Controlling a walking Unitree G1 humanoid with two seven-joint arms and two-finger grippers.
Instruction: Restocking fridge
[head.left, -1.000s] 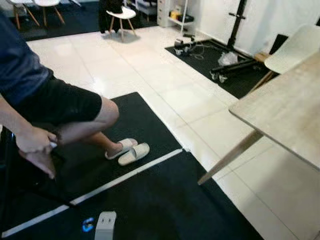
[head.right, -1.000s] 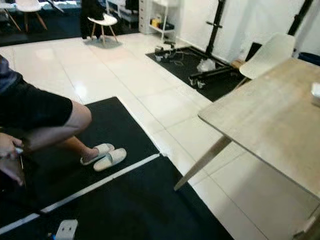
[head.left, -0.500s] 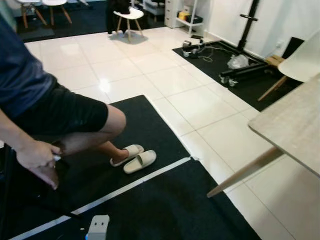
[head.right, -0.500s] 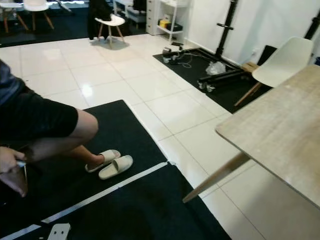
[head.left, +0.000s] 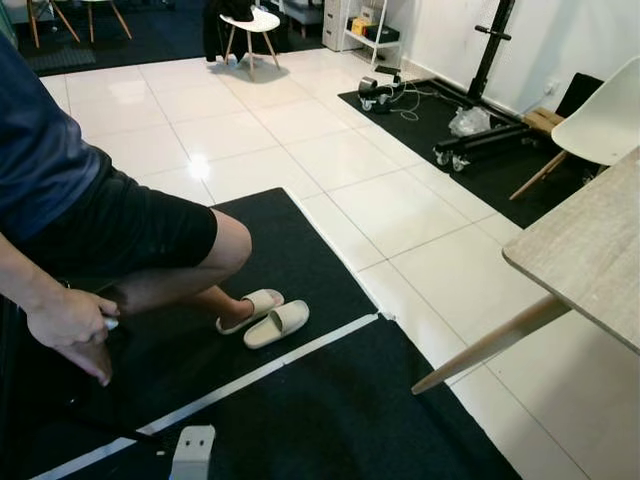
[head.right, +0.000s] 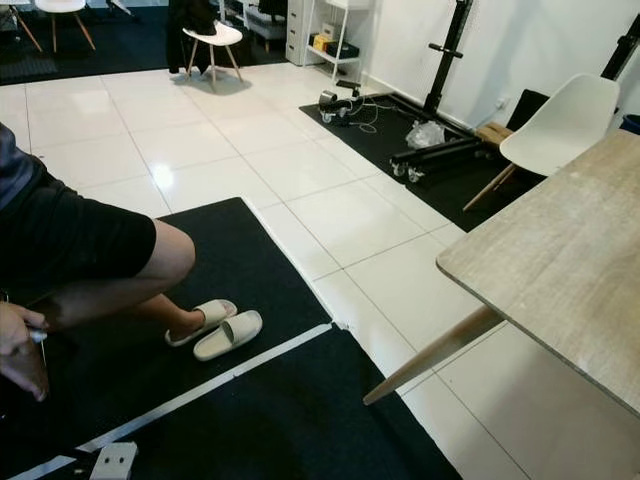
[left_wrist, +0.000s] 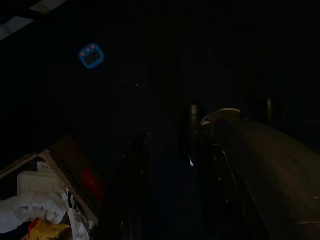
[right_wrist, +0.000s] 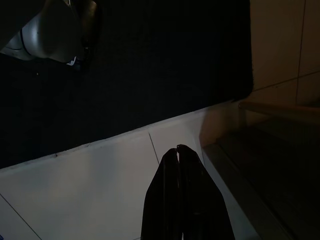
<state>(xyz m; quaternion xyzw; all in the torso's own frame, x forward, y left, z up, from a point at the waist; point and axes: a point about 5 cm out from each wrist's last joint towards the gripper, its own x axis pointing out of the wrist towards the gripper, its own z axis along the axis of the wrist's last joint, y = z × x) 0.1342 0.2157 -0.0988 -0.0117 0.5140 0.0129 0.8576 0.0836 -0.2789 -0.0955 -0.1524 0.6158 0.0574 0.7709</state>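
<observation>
No writing, brand or label can be read anywhere before you; the small blue device (left_wrist: 91, 55) on the mat shows three red dots, nothing legible. You face a black floor mat (head.left: 330, 420) crossed by a white tape line (head.left: 260, 372), laid on glossy white tiles (head.left: 330, 160). A pair of pale slippers (head.left: 263, 313) sits on the mat just above the tape. A seated person in black shorts (head.left: 120, 235) is at your left, one hand (head.left: 68, 322) holding their raised bare foot. A light wooden table (head.right: 570, 270) on slanted legs stands at your right, a white chair (head.right: 555, 125) behind it. Farther back: a second white chair (head.left: 247, 25), a black stand (head.left: 495, 45) on another mat, a white shelf unit (head.right: 325, 25).

Your right gripper (right_wrist: 178, 151) hangs over tile at the mat's edge, fingers pressed together, holding nothing. Your left gripper (left_wrist: 167, 145) is in deep shade with its fingers apart and nothing between them; a box of crumpled wrappers (left_wrist: 40, 205) lies near it. No fridge or stock item can be made out.
</observation>
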